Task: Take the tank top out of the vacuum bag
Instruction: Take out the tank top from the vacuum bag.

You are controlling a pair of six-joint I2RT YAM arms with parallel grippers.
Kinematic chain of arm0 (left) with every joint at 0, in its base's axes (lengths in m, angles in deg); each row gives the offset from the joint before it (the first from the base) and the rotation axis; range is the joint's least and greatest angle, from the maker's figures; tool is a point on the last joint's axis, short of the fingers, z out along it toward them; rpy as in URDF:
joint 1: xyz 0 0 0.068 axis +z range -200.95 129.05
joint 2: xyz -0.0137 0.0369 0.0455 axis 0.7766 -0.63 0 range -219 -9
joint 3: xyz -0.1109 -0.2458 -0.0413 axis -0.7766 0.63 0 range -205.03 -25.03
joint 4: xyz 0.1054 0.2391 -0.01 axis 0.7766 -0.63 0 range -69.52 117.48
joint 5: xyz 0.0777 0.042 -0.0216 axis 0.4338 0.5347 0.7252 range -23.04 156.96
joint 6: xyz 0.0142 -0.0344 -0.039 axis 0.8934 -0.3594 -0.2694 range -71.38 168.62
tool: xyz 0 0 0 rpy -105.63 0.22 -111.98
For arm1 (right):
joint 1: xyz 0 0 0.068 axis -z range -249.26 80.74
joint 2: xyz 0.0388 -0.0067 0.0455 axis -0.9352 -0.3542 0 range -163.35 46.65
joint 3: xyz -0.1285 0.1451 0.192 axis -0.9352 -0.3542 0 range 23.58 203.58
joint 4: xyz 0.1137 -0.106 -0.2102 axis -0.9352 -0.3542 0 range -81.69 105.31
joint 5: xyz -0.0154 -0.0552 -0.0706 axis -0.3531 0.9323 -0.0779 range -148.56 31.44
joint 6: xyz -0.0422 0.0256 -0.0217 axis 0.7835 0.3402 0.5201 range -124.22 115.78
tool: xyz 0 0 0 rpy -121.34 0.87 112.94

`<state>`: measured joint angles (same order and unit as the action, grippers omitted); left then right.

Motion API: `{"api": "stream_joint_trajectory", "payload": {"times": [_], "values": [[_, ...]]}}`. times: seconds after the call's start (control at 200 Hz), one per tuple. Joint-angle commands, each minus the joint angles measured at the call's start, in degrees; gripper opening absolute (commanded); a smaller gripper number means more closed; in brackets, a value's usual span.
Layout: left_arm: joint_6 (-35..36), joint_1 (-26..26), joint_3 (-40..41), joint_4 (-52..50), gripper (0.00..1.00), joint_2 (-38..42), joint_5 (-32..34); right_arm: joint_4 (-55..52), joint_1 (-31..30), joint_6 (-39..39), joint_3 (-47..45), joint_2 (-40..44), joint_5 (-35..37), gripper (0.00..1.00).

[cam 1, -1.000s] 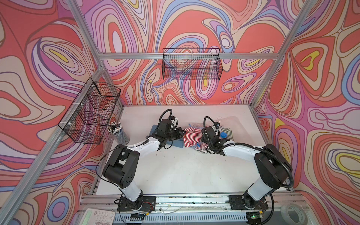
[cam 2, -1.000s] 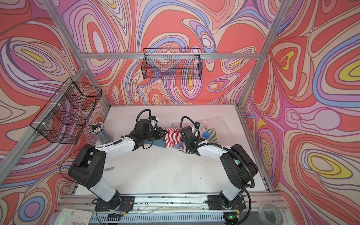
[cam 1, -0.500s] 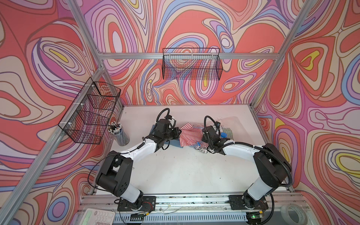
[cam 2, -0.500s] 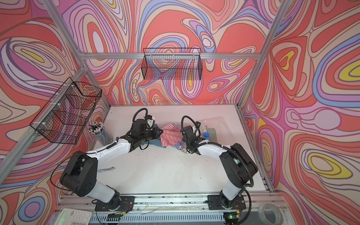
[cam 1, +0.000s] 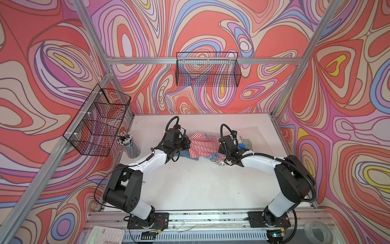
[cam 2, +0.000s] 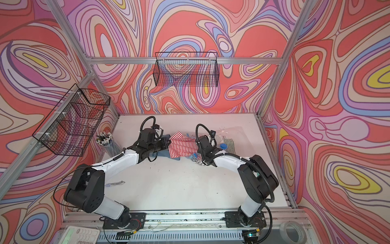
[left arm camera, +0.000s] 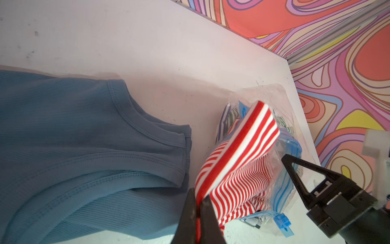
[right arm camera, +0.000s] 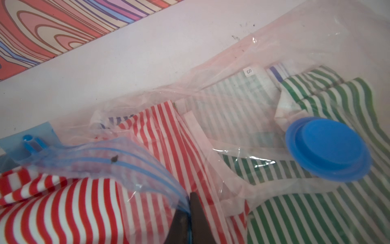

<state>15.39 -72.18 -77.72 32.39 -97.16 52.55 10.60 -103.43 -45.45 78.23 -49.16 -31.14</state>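
Left wrist view: my left gripper [left arm camera: 197, 203] is clamped on an edge of the red-and-white striped tank top [left arm camera: 238, 166], whose other end sits inside the mouth of the clear, crinkly plastic vacuum bag [left arm camera: 272, 95]. I see my right gripper [right arm camera: 189, 202] pinching the bag's light-blue zip strip [right arm camera: 135, 158] beside the opening. The bag lies toward the far right of the white table [cam 1: 200, 190], mouth facing my left arm. The top stretches side to side between the grippers, raised off the table.
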Motion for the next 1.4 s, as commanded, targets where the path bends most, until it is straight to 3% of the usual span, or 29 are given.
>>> {"api": "stream_joint_trajectory", "payload": {"times": [0.0, 0.416, 0.656, 1.397], "values": [[-0.1, 0.8, -0.1, -0.2, 0.00, 0.3, 2.0, -0.3, 1.0, 2.7, -0.5, 0.5, 1.8, 0.00], [1.2, 1.0, -0.5, -2.0, 0.00, 1.2, 3.1, -1.5, 1.0, 3.1, 0.1, 0.5, 1.4, 0.00], [0.3, 5.1, 2.2, -1.2, 0.00, 3.5, 3.2, -2.0, 1.0, 3.9, -0.1, 0.6, 2.6, 0.00], [2.4, 7.5, -0.1, -7.3, 0.00, 7.4, 9.0, -3.9, 1.0, 5.3, 1.2, 0.2, 3.0, 0.00]]}}
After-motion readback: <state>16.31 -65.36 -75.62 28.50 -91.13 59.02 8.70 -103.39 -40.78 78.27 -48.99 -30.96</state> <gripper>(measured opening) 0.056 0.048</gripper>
